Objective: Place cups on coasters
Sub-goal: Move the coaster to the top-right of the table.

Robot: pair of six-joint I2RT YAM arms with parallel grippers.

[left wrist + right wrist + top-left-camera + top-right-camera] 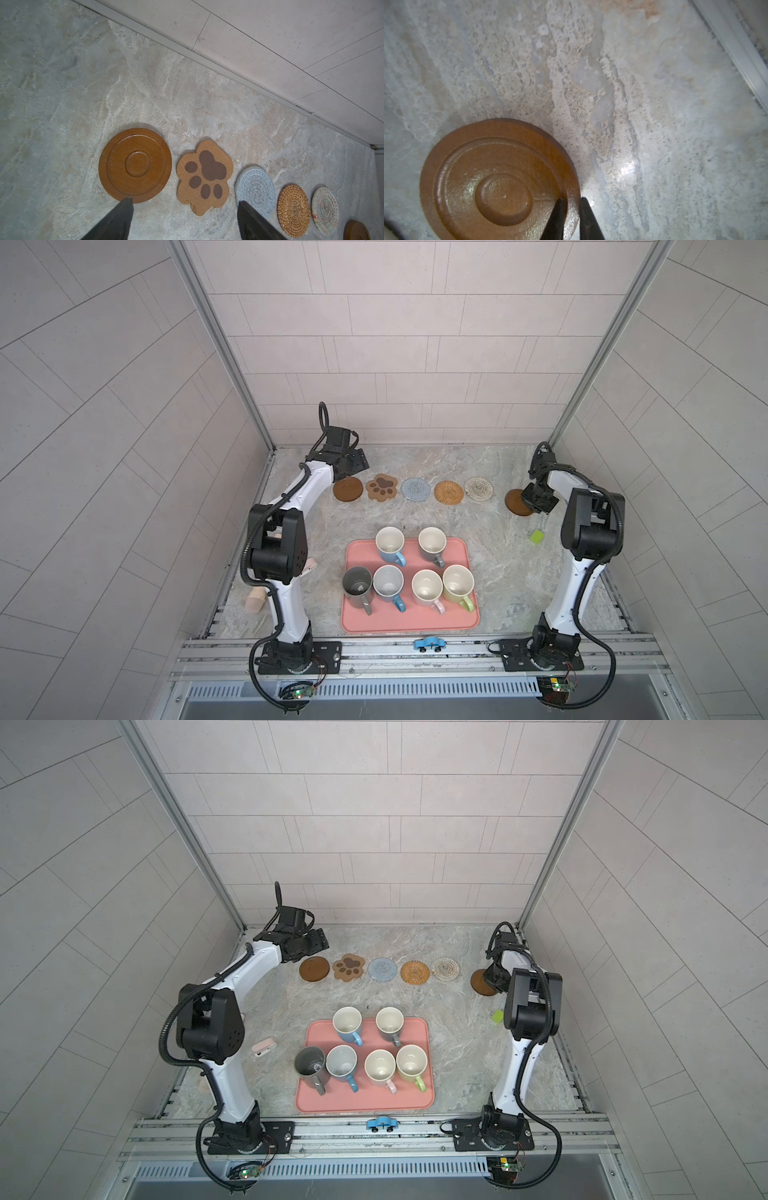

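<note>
Your right gripper (pixel 572 200) has its fingers (pixel 556 218) narrow, pinching the rim of the right wooden disc (pixel 496 182), which sits off to the right of the row of other coasters. Your left gripper (pixel 185 201) stands wide and holds nothing, hovering near the left wooden disc (pixel 135 165) and the paw-print coaster (pixel 204 176). Further along that row lie the knit round (pixel 415 489), the rattan round (pixel 449 492) and the cream round (pixel 479 488). All six mugs (pixel 427 588) stand upright on the pink tray (pixel 415 620), none on a coaster
</note>
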